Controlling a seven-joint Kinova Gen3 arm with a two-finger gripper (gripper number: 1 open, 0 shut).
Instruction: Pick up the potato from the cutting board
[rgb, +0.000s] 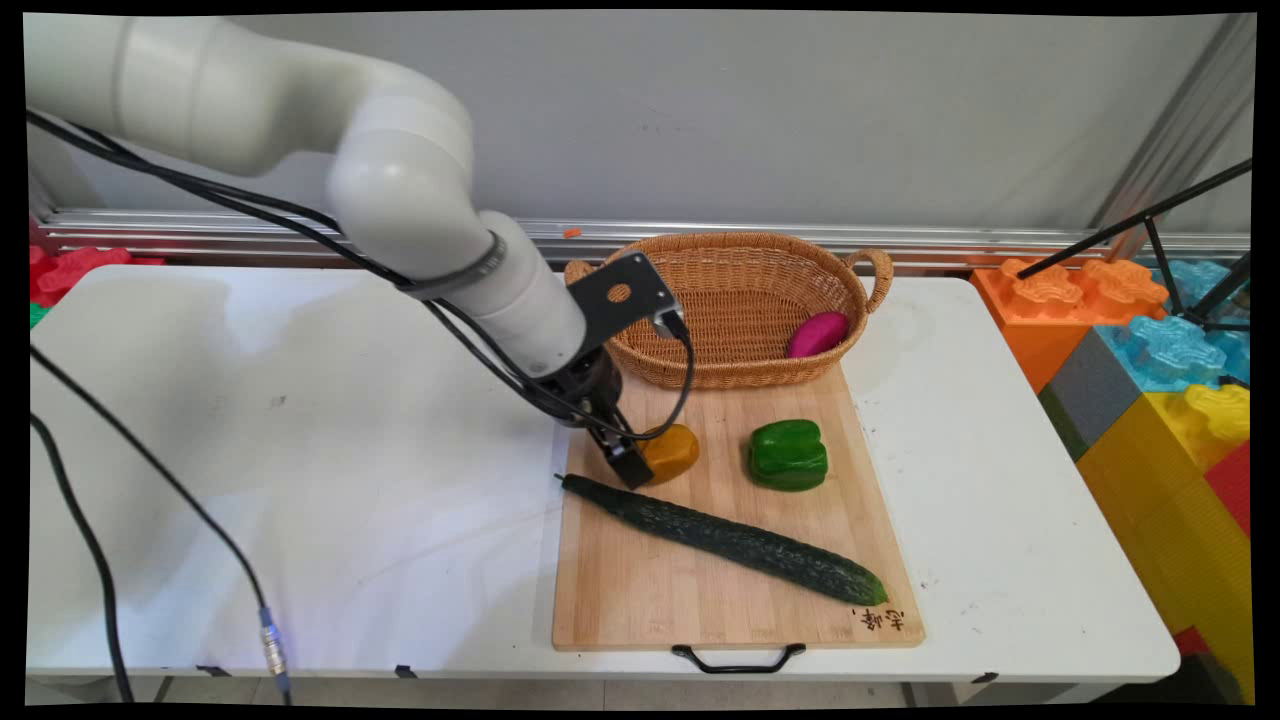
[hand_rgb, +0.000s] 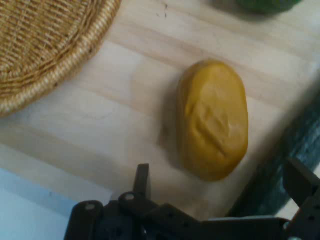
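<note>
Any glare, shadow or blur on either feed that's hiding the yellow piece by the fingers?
Main view: even light, soft arm shadows on the table, and the gripper covers the left edge of the yellow piece. Hand view: slightly soft, no glare; the yellow piece shows whole between the open fingers, with a faint shadow on the cutting board.

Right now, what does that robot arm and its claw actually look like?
The arm is made of smooth, rounded white tube-like segments with bulbous joints. Black cables run loosely along it. A flat black plate with a round hole sits at the wrist. The gripper is black, with a jointed linkage and two fingers.
</note>
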